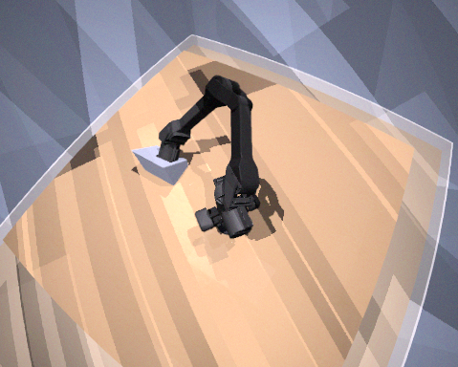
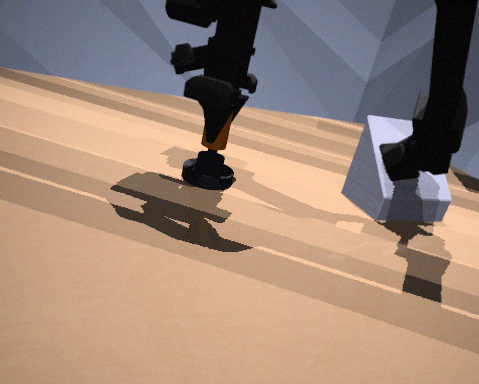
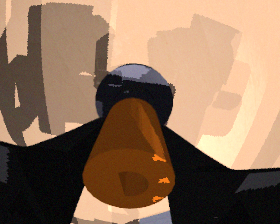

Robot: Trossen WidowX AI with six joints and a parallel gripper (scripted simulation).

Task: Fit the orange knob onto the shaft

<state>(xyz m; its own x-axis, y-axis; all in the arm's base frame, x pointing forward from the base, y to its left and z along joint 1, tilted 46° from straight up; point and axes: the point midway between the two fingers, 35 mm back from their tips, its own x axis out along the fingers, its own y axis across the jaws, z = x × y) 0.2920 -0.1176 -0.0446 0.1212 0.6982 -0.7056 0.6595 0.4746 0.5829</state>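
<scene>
Presently, one black claw point(image 2: 217, 132) point(image 3: 132, 127), fingers partly apart, closed on one orange knob point(image 2: 222, 137) point(image 3: 128, 150), with a finger along either side of it. Item, the knob: tapered, slightly tilted in the exterior view, located directly above the round pedestal point(image 2: 208, 177) point(image 3: 103, 102), its lower end at the tip of the dark shaft point(image 2: 212, 151); a narrow stretch of shaft shows beneath, so the knob is not down on the pedestal. Whether the tip has entered the hole cannot be told. Item, the pedestal: dark, a wide disc with a narrower raised collar, standing on the wood-toned table top point(image 1: 318, 191) point(image 2: 133, 300) point(image 3: 261, 30). Item, the arm point(image 1: 242, 129) point(image 2: 450, 65): black, jointed, footed on a pale wedge-shaped block point(image 1: 158, 164) point(image 2: 365, 170). By view: the wrist picture alone gives the knob's near end face, with a D-shaped recess and small bright orange flecks toward its right edge; the exterior alone gives the strip of shaft; the top alone gives the arm's full bend, knob and pedestal being hidden there. Markings: no brand, label or lettering legible on claw, knob, pedestal or block.
</scene>
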